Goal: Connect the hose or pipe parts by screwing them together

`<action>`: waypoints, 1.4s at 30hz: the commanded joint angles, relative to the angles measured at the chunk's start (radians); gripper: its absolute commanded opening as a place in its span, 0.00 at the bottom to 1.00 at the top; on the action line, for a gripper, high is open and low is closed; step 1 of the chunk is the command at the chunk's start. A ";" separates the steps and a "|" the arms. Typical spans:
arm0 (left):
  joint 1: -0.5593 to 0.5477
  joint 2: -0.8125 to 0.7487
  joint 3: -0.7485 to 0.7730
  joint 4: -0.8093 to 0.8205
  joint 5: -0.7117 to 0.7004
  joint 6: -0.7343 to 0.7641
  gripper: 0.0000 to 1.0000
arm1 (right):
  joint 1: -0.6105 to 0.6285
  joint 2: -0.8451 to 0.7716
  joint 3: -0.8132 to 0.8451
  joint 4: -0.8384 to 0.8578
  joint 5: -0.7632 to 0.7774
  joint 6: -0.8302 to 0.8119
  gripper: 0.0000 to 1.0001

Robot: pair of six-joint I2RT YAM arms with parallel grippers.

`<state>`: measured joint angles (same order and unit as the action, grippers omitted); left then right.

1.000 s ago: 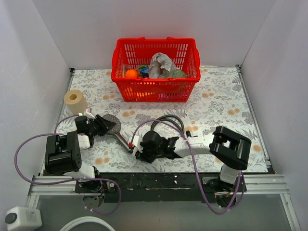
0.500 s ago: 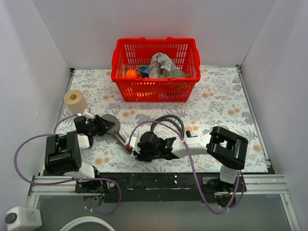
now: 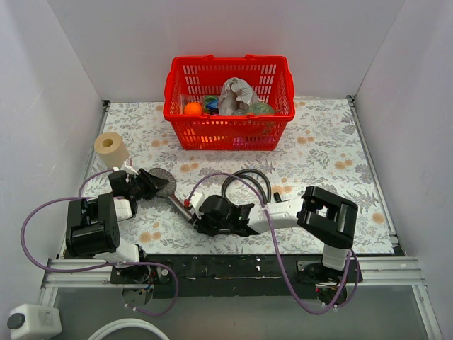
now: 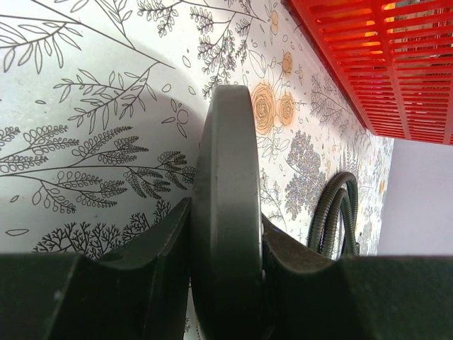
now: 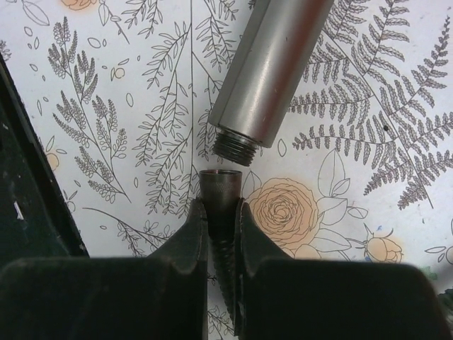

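Observation:
The grey hand shower lies on the floral table, its round flat head (image 3: 165,181) at the left and its straight handle (image 3: 180,204) running down to the right. My left gripper (image 3: 151,183) is shut on the head's rim (image 4: 225,212). The dark coiled hose (image 3: 246,180) loops in mid-table. My right gripper (image 3: 198,216) is shut on the hose's end nut (image 5: 221,195). The nut's open mouth sits just below the handle's threaded end (image 5: 234,147), a small gap apart and slightly off line with it.
A red basket (image 3: 229,134) with balls and a bag stands at the back centre. A roll of tape (image 3: 110,148) sits by the left wall. Purple cables loop from both arms. The table's black front edge (image 3: 233,262) runs close in front of the right gripper.
My right gripper has closed on the hose's end nut and carried it left toward the handle's end. The left gripper and the shower head have stayed still.

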<state>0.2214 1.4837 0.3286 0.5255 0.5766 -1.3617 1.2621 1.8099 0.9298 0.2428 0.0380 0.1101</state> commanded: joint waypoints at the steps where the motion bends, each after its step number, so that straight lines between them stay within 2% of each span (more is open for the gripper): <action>1: 0.009 -0.017 -0.005 -0.004 -0.053 0.010 0.00 | 0.011 0.028 0.012 -0.011 0.082 0.132 0.01; 12: 0.009 -0.022 -0.003 -0.021 -0.073 0.010 0.00 | 0.028 -0.032 -0.040 0.049 0.163 0.227 0.01; 20: 0.009 -0.039 -0.003 -0.032 -0.083 0.013 0.00 | 0.034 -0.061 -0.014 0.055 0.224 0.247 0.01; 42: 0.009 -0.042 -0.008 -0.021 -0.080 0.012 0.00 | 0.023 0.037 0.083 0.018 0.151 0.250 0.01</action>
<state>0.2260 1.4750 0.3283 0.5308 0.5335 -1.3685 1.2900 1.8244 0.9600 0.2546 0.2050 0.3424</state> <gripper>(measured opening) 0.294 0.124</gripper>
